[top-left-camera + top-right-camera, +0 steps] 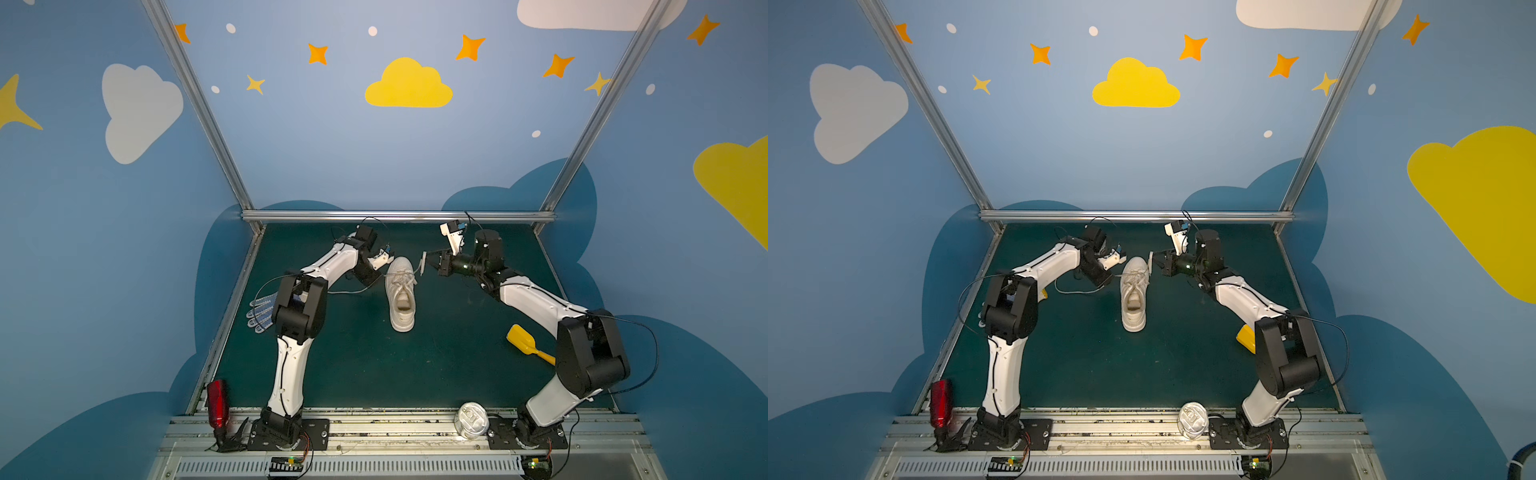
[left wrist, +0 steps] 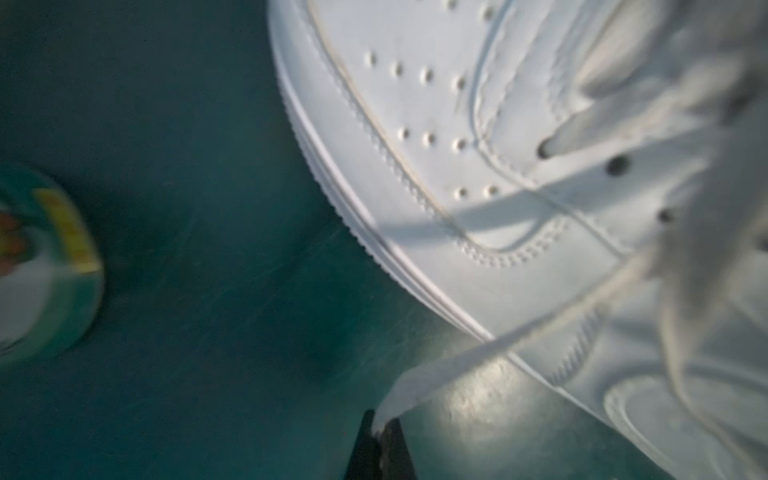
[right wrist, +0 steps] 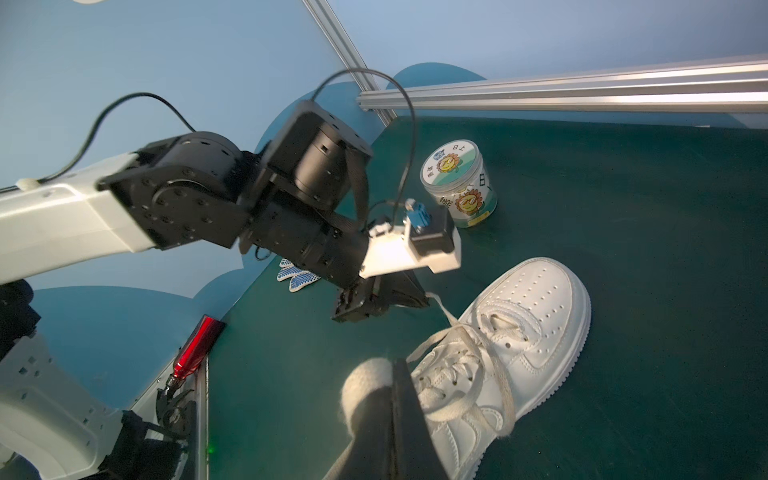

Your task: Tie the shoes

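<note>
The green table (image 1: 353,365) fills the floor of the blue booth. The left arm (image 1: 286,374) and right arm (image 1: 536,301) rise from the near rail and bend inward toward the middle.

The shoe (image 1: 401,297) (image 1: 1133,299) stands upright on its sole at the table's middle, toe toward the back wall and heel toward the arm bases, between the two arms' tips.

A red bottle (image 1: 218,403) stands at the near left corner. A silver can (image 1: 471,419) lies on the rail beside the right arm's base. A yellow scoop (image 1: 525,343) lies on the table, partly behind the right arm. A dotted glove (image 1: 262,313) lies at the left edge, partly behind the left arm. A jar (image 3: 459,183) with a sunflower label stands upright beyond the shoe's toe, near the back left corner.

The left gripper (image 2: 379,428) sits low, just beside the shoe's left side, its jaws pressed together on the left lace (image 2: 478,353), which runs straight from the eyelets to the tips. The right gripper (image 1: 432,262) hangs off the shoe's right side near the toe, jaws clamped on the right lace (image 1: 423,264), whose end sticks out past the tips; the right wrist view shows it bulging as a fuzzy loop beside one finger (image 3: 401,386).
</note>
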Robot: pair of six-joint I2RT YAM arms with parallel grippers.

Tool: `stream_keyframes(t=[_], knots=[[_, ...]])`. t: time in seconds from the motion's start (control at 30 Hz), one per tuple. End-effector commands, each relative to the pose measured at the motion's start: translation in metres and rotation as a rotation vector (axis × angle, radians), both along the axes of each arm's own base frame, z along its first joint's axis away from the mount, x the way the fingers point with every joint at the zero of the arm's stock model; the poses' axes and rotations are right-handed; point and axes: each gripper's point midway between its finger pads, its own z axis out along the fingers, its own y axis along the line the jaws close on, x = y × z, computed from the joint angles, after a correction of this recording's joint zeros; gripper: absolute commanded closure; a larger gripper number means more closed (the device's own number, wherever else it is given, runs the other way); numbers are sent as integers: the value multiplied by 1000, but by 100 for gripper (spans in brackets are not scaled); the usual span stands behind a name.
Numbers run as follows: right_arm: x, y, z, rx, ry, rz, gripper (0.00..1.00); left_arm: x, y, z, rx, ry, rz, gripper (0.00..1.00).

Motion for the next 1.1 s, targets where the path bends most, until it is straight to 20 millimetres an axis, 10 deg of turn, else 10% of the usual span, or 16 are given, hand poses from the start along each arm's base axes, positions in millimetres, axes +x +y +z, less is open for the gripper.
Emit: stream_keyframes(t=[0.0, 0.47, 1.07], knots=[[-8, -9, 31, 51, -65, -17, 100, -4, 16, 43, 32, -71, 54, 97], [-28, -82, 56, 5, -33, -275, 100, -27, 32, 90, 36, -131, 113, 97], [-29, -206, -4, -123, 125, -758, 100, -46, 60, 85, 141, -132, 151, 97]])
